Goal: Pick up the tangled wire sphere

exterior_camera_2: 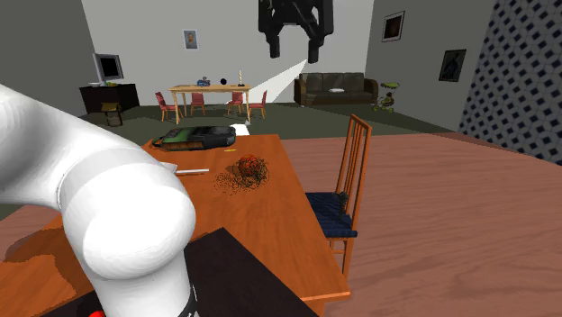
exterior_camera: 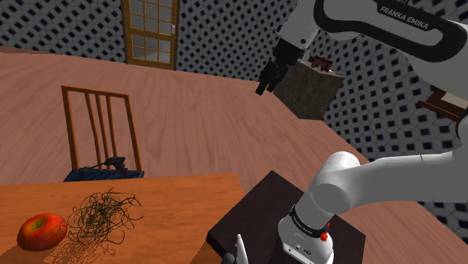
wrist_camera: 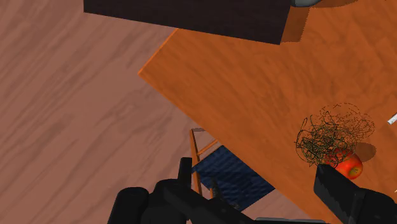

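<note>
The gripper [exterior_camera_2: 294,47] is held high above the floor, well apart from the table [exterior_camera: 176,196], with its two black fingers spread and nothing between them. The tangled wire sphere [exterior_camera: 103,217] rests on the orange-brown tabletop, near the edge that faces the chair [exterior_camera: 97,127]. A red apple [exterior_camera: 43,231] lies just beside it, at the shoulder view's left, and loose strands appear to reach the fruit. The step in hand is judged to be the approach; no contact is made yet.

The gripper is to be carried over the table until the sphere is centred between the fingers in the wrist view, and only then lowered. The fingers are to be held fully spread during descent. The closing line should be set so that the apple is left outside both fingers; otherwise the fruit may be pushed or clamped with the wire. Because the tangle looks open and springy, the fingers should be brought low into its body before closure, so that several strands are caught.
</note>
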